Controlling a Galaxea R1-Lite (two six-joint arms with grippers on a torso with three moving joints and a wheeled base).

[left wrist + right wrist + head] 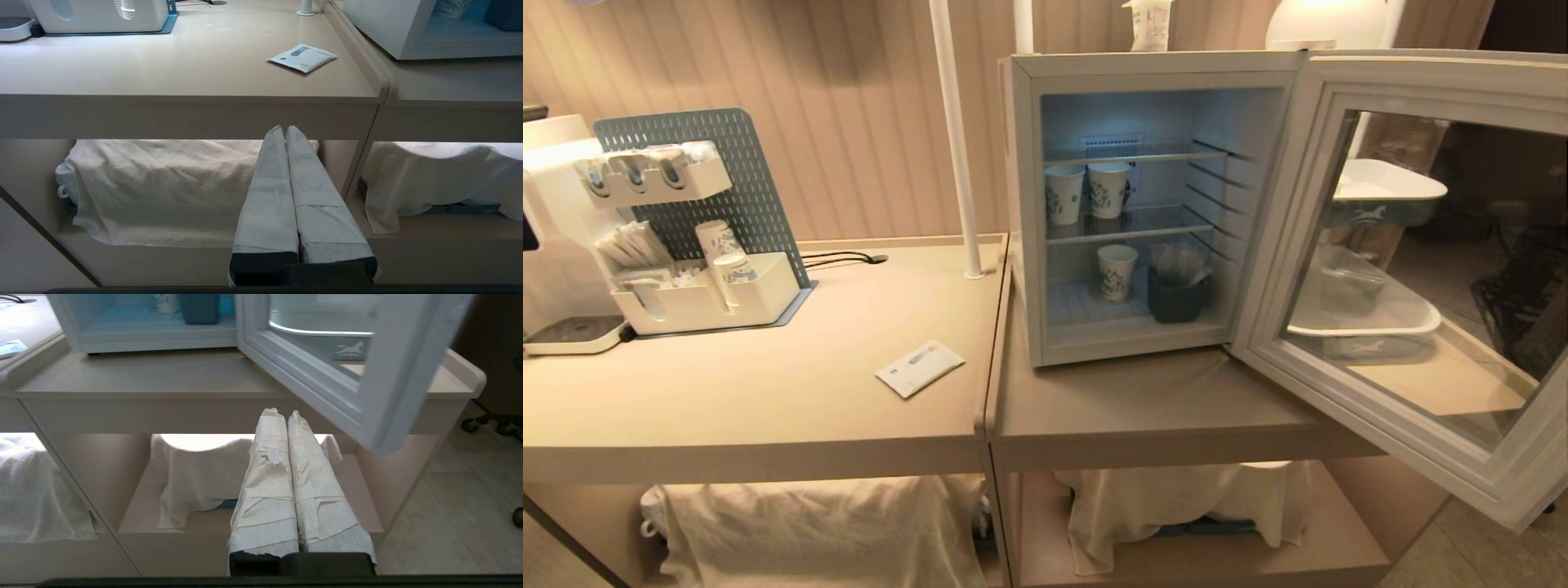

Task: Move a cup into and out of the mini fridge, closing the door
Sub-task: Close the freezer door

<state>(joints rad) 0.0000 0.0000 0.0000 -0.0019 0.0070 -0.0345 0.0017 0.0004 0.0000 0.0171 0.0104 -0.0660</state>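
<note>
The mini fridge (1023, 204) stands on the right-hand table, lit inside. Its door (1421, 77) is swung wide open to the right, and its lower corner hangs past the table's front edge (392, 375). Three tall paper cups with a blue pattern (1086, 193) (1116, 271) sit on the wire shelves. The cup is in view. My left gripper (284, 128) is shut and empty, low in front of the left table's edge. My right gripper (282, 413) is also shut and empty, below the fridge table and just under the open door. Neither arm shows in the head view.
A flat white packet (920, 367) lies on the left table. A white organiser with a pegboard (703, 302) stands at the back left. A white pole (956, 139) rises between the tables. A dark holder (1176, 298) sits in the fridge. Cloth-covered items (163, 183) fill the lower shelves.
</note>
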